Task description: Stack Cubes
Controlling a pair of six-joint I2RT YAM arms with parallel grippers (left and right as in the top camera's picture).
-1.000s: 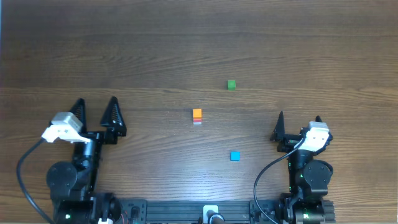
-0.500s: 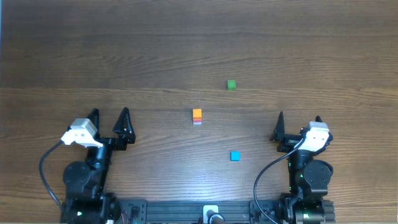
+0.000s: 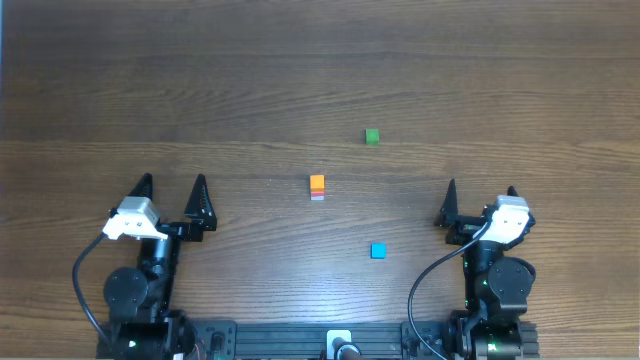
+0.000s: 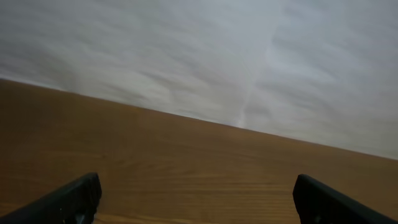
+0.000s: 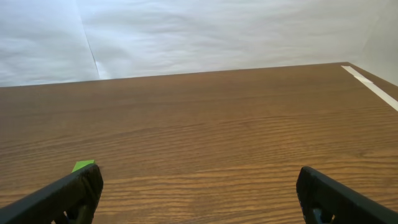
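An orange cube [image 3: 317,182] sits on top of a pale cube [image 3: 317,196] at the table's middle. A green cube [image 3: 372,136] lies farther back and to the right; it peeks past a finger as the green cube [image 5: 83,165] in the right wrist view. A blue cube [image 3: 377,251] lies nearer the front, right of centre. My left gripper [image 3: 171,190] is open at the front left, well away from the cubes, as my left gripper [image 4: 196,196] over bare wood. My right gripper [image 3: 479,192] is open at the front right, nothing between its fingers, as my right gripper [image 5: 198,196].
The wooden table [image 3: 320,80] stretches wide and bare behind the cubes. A white backdrop [image 5: 199,31] rises at the table's far edge. A pale strip [image 5: 373,87] runs along one far corner of the table.
The left arm has pulled back toward its base and shifted right, its gripper staying open. The right arm and all cubes have stayed put.
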